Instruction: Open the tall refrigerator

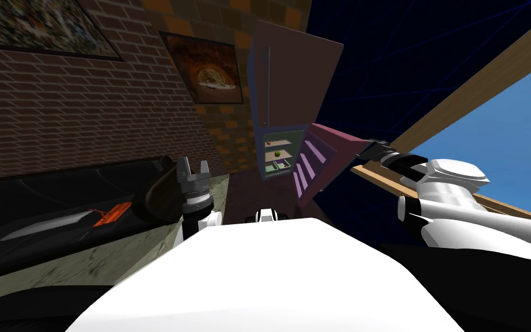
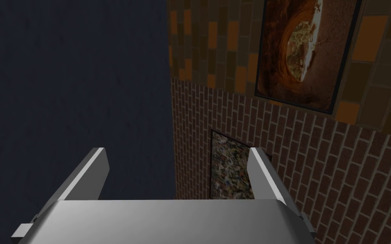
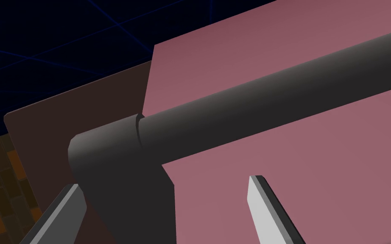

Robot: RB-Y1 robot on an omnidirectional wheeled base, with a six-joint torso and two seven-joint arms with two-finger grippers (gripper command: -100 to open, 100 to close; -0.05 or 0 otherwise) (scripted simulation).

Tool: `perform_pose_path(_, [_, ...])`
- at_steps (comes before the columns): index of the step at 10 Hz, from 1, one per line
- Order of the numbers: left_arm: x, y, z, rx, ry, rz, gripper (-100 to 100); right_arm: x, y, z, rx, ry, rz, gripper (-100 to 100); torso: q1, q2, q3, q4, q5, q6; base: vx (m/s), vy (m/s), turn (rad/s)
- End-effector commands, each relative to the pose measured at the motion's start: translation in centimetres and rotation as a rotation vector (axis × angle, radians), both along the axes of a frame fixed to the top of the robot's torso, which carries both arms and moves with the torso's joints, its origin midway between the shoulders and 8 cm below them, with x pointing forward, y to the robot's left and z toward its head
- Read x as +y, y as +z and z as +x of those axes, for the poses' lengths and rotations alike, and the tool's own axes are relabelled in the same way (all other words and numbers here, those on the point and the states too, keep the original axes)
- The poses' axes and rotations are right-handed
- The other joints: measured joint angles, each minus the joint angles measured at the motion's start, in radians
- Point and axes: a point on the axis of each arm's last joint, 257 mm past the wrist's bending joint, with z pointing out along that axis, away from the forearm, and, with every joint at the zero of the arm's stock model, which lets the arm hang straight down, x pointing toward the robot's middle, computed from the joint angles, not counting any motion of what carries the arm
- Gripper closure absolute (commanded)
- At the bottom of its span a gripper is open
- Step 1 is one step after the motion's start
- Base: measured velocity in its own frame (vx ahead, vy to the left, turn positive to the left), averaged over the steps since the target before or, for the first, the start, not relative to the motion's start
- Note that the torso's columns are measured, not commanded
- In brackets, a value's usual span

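The tall refrigerator (image 1: 293, 80) stands against the tiled brick wall, maroon-brown. One of its doors is shut and carries a long grey bar. The other door (image 1: 330, 151), pink on the outside, is swung wide and shows purple racks (image 1: 310, 167) on its inner face.

Inside the refrigerator, pale shelves (image 1: 276, 155) hold a small green thing (image 1: 277, 153) and a red one (image 1: 269, 142).

The right gripper (image 3: 165, 182) is at the outer face of the open door. Its fingers (image 3: 271, 212) are spread to either side of the foot of the dark handle (image 3: 254, 101). One finger lies close against the foot and the other stands clear of it. The open door is between this arm and the refrigerator's shelves.

The left gripper (image 1: 194, 166) is held up well to the left of the refrigerator, fingers (image 2: 93, 173) apart and holding nothing.

Further left of the refrigerator runs a dark surface (image 1: 28, 196). On it lie a long flat grey thing and an orange one, and a dark rounded shape (image 1: 158, 199) sits at the end nearer the refrigerator.

A framed picture (image 1: 212, 69) hangs just left of the refrigerator. To its right is a wood-framed window (image 1: 506, 132) showing blue.
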Motion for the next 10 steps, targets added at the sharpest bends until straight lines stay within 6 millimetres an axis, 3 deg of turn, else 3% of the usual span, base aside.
perform_pose_path(1, [0.0,0.0,0.0,0.000,0.000,0.000,0,0.9,-0.6,2.0,0.004,0.009,0.026,-100,0.004,-0.003,-0.002,0.000,0.003,0.003,-0.020,-0.013,-0.023])
perform_pose_path(2, [0.0,0.0,0.0,0.000,0.000,0.000,0,1.7,-2.1,3.7,0.042,-0.002,0.030,-100,0.008,-0.006,-0.004,-0.001,0.005,0.002,-0.125,-0.087,-0.020])
perform_pose_path(3, [0.0,0.0,0.0,0.000,0.000,0.000,0,2.8,0.2,5.5,0.011,0.015,0.013,-100,0.003,-0.002,-0.002,-0.002,0.001,-0.002,-0.169,-0.085,0.013])
perform_pose_path(6, [0.0,0.0,0.0,0.000,0.000,0.000,0,3.3,1.5,6.5,-0.010,0.016,0.006,-100,0.014,-0.006,-0.005,0.001,0.010,-0.001,-0.044,-0.002,0.005])
perform_pose_path(7, [0.0,0.0,0.0,0.000,0.000,0.000,0,3.8,0.0,8.0,0.035,-0.006,-0.003,-100,0.016,-0.005,-0.004,0.002,0.012,-0.002,-0.144,-0.051,-0.009])
perform_pose_path(10, [0.0,0.0,0.0,0.000,0.000,0.000,0,5.2,2.5,9.8,0.007,0.009,-0.027,-100,0.012,0.000,0.000,0.004,0.011,0.002,-0.097,-0.042,0.032])
